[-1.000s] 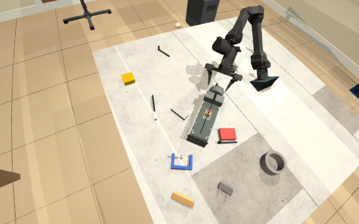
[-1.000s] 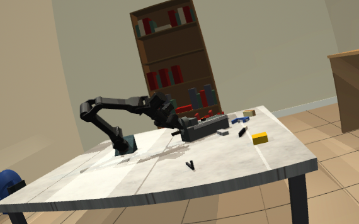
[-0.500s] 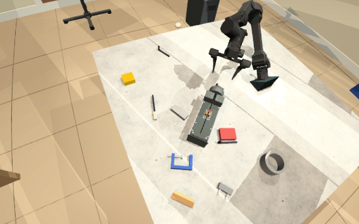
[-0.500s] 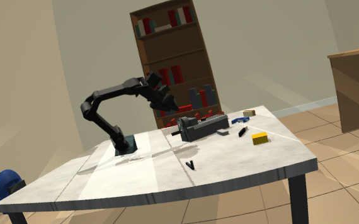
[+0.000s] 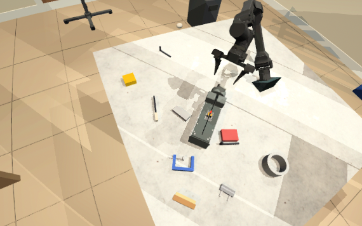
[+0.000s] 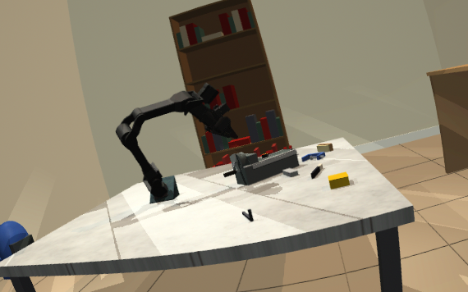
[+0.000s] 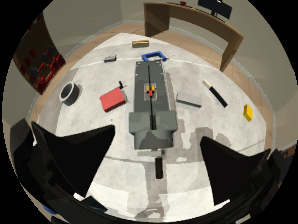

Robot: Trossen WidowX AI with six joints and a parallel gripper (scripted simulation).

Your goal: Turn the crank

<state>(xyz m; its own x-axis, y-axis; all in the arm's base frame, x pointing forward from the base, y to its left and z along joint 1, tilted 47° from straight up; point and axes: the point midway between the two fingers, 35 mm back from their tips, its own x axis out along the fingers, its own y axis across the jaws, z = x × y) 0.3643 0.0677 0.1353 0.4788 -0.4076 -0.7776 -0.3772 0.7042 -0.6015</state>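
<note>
Crank handle (image 6: 229, 174) (image 7: 159, 168) stands free below parted jaws (image 5: 224, 79) (image 6: 236, 137); red block (image 5: 229, 135) (image 7: 113, 99) beside machine (image 5: 205, 124) (image 6: 268, 167) (image 7: 145, 102).

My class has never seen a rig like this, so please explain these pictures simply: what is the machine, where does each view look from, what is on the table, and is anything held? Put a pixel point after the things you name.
A black jointed robot arm (image 5: 259, 38) (image 6: 157, 108) stands on a pale stone-look table (image 5: 145, 73) (image 6: 204, 235). One picture looks down from above, one from the side, one from the arm's wrist. The gripper (image 5: 224, 79) (image 7: 160, 136) is open, holding nothing. Ahead of it is a dark grey slide machine (image 5: 199, 130) (image 6: 262, 169) (image 7: 141, 102) with a black crank handle (image 6: 229, 174) (image 7: 159, 168) and a small red pointer (image 5: 211, 112) (image 7: 151, 93). Around it lie a red block (image 5: 229, 135) (image 7: 113, 99), a yellow block (image 5: 129, 79) (image 6: 338, 180) (image 7: 248, 112), a blue U-shaped frame (image 5: 183, 169) (image 7: 153, 54) and a grey ring (image 5: 267, 166) (image 7: 64, 95), among other things.
</note>
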